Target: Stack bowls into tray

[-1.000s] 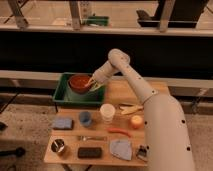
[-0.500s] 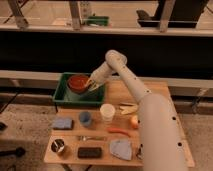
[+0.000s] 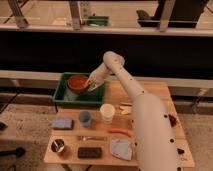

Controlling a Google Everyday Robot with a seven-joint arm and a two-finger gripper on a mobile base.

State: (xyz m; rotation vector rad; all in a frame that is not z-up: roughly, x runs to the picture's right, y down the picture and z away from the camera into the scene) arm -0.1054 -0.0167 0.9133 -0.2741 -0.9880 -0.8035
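The red-orange bowl sits inside the green tray at the table's back left. A dark edge under it may be the purple bowl, but I cannot tell. My gripper reaches into the tray at the bowl's right rim, at the end of the white arm that stretches from the lower right.
On the wooden table stand a white paper cup, a small blue cup, a blue sponge, a metal cup, a black block, a grey cloth and an orange carrot-like thing.
The arm has shifted a little left over the tray; the gripper stays at the red-orange bowl's right rim. The bowl has moved slightly left with it.
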